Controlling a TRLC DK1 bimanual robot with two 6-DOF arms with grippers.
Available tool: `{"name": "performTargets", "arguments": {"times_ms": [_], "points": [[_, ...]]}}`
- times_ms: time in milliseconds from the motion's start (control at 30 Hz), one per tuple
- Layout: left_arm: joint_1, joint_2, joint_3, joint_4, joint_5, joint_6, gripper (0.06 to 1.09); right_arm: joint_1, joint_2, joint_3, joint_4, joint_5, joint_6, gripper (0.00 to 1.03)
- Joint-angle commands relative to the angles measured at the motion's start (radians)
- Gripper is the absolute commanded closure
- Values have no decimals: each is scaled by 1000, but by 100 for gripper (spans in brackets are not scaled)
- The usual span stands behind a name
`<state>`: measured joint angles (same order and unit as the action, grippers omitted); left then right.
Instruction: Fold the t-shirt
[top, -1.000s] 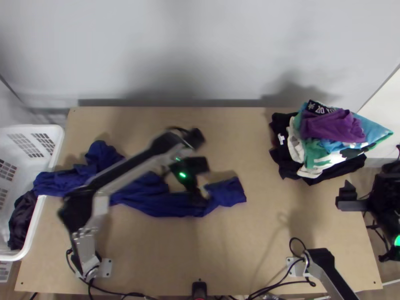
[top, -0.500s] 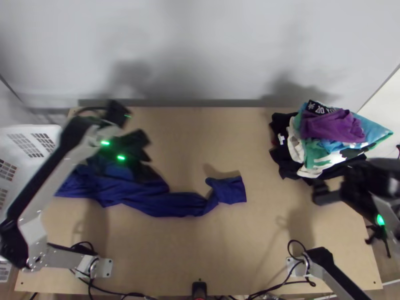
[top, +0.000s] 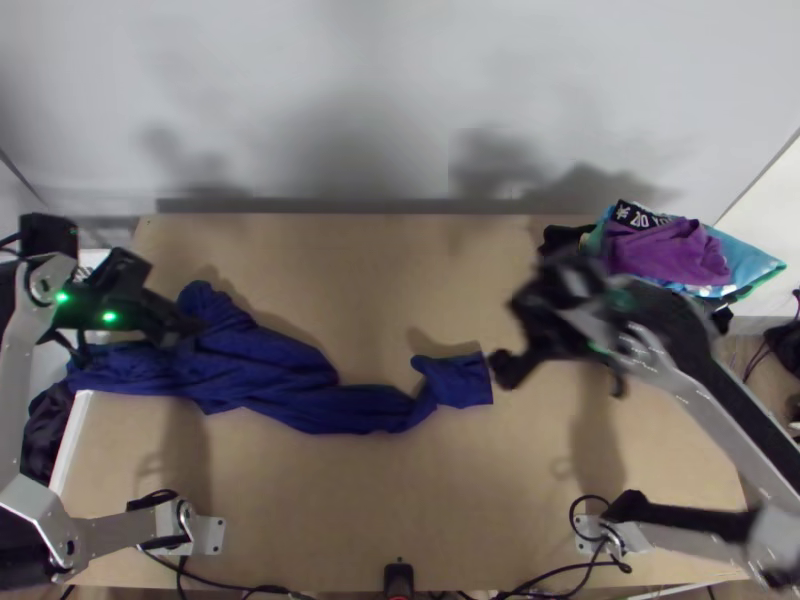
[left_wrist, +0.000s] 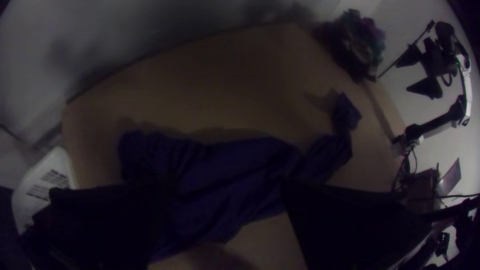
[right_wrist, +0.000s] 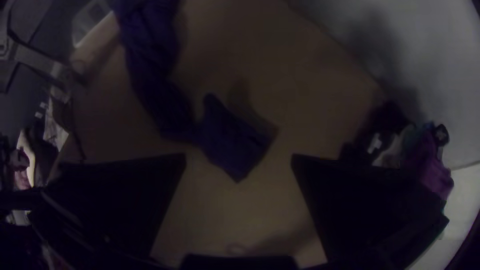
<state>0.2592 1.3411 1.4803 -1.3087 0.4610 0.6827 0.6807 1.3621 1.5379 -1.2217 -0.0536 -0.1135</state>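
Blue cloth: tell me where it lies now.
In the top view, the blue cloth lies bunched across the left and middle of the table, one end at the white basket, the other right of the middle.

Lab: robot arms (top: 110, 535), wooden table (top: 320, 510)

Silver-grey links (top: 120, 531) meet black housings (top: 22, 562) at lower left. Green lights (top: 109, 317) dot the upper left; black cables (top: 572, 514) loop lower right.

One blue t-shirt (top: 270, 370) is lying, one clothes pile (top: 665, 252) resting; one white basket (top: 70, 440) and one table (top: 450, 500) are standing.
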Motion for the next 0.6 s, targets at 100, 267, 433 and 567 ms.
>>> {"name": "performTargets", "arguments": {"times_ms": [100, 267, 433, 567], "points": [[204, -26, -37, -18, -19, 80, 11, 209, 459, 369, 1, -137, -25, 5], [206, -37, -69, -26, -19, 95, 11, 237, 635, 567, 1, -164, -9, 5], [201, -39, -104, -12, -16, 87, 11, 272, 830, 794, 5, -186, 31, 7], [219, -43, -140, 6, -16, 98, 11, 319, 911, 824, 96, -219, 48, 7]]}}
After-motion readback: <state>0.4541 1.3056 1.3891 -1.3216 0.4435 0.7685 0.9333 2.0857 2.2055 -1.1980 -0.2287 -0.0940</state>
